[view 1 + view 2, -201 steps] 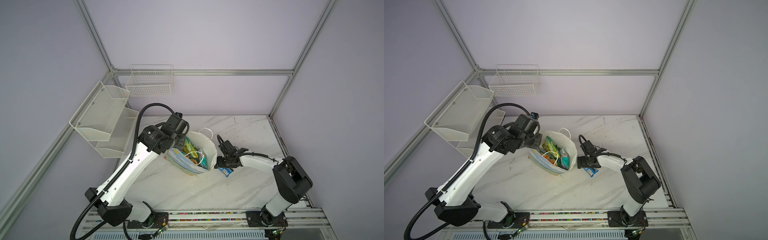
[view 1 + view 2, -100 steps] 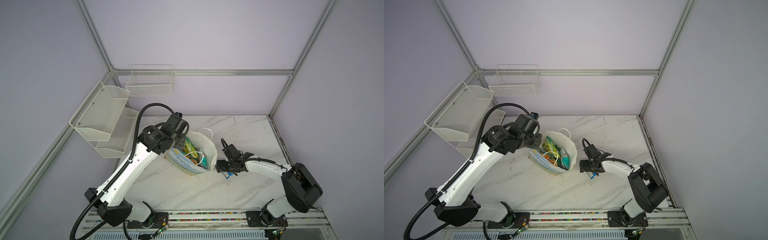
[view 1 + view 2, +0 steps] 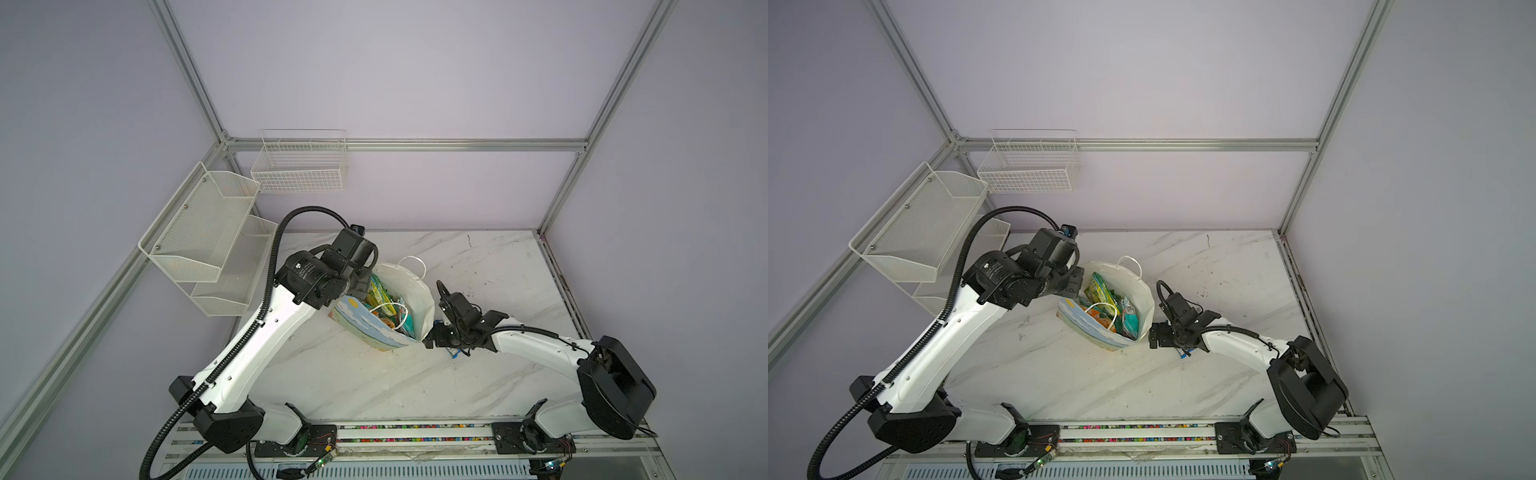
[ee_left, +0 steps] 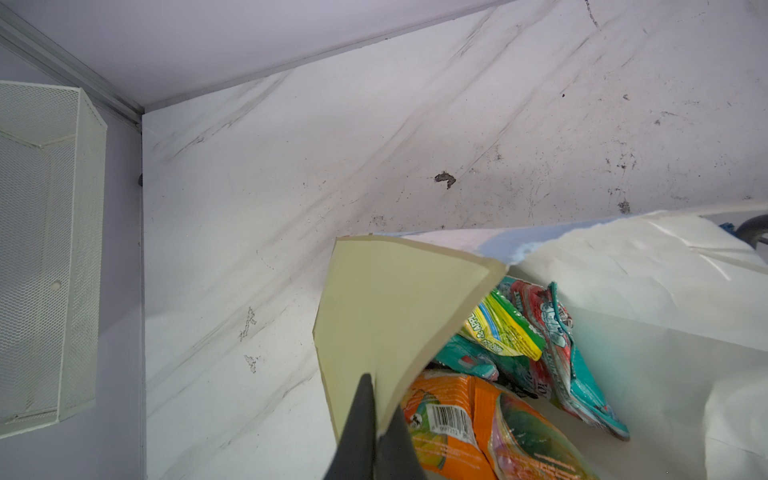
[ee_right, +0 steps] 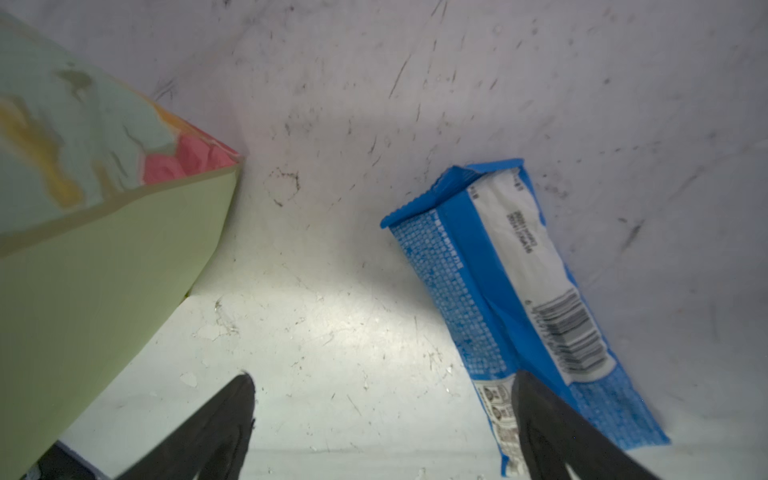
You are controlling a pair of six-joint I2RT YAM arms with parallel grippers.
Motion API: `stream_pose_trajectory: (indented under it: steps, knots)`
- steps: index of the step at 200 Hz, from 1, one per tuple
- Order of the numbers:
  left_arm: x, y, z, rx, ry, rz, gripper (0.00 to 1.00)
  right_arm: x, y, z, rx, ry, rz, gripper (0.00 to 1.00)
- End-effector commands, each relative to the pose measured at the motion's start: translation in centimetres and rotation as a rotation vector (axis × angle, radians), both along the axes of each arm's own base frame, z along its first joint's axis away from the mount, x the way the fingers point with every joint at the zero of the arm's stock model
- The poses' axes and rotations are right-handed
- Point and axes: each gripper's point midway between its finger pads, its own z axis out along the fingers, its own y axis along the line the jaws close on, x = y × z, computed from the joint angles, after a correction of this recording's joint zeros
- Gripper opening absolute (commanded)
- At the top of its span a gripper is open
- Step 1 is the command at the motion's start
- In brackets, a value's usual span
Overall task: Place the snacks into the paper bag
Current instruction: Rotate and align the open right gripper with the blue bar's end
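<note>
Our left gripper (image 4: 376,415) clamps the paper bag (image 4: 386,316) rim; beside the bag, our right gripper (image 5: 382,382) stands jaws apart, a little above the blue packet (image 5: 490,266).

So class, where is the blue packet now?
The blue packet lies on the table, just right of the paper bag in both top views, outside it, beneath the open right gripper.

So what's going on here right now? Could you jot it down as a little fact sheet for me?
paper bag: tilted on the marble table, mouth open
inside it: snacks in orange, teal and green
not yet bagged: blue packet, flat on the table beside the bag
left gripper: shut on the paper bag's edge
right gripper: open, low over the blue packet, not gripping it
</note>
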Motion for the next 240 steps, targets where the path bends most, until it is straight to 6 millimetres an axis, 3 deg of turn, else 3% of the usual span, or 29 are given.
stream_pose_trajectory:
  steps: [1, 59, 142, 181, 240]
  knots:
    - [-0.1, 0.8, 2.4, -0.039, -0.099, 0.022, 0.00, 1.4, -1.7, 0.9, -0.059, -0.043, -0.079, 0.97]
    - [-0.3, 1.0, 2.5, -0.042, -0.103, 0.024, 0.00, 1.9, -4.2, -2.0, -0.172, -0.011, -0.124, 0.97]
    - [-0.1, 0.8, 2.1, -0.037, -0.092, 0.021, 0.00, 0.8, -4.9, -4.6, -0.212, 0.040, -0.088, 0.97]
    - [-0.1, 0.8, 2.3, -0.039, -0.095, 0.020, 0.00, 0.2, -4.1, -4.6, -0.164, 0.054, -0.062, 0.97]
    - [0.1, 0.5, 2.1, -0.040, -0.089, 0.016, 0.00, -0.7, -1.2, -3.1, 0.011, 0.072, -0.002, 0.97]
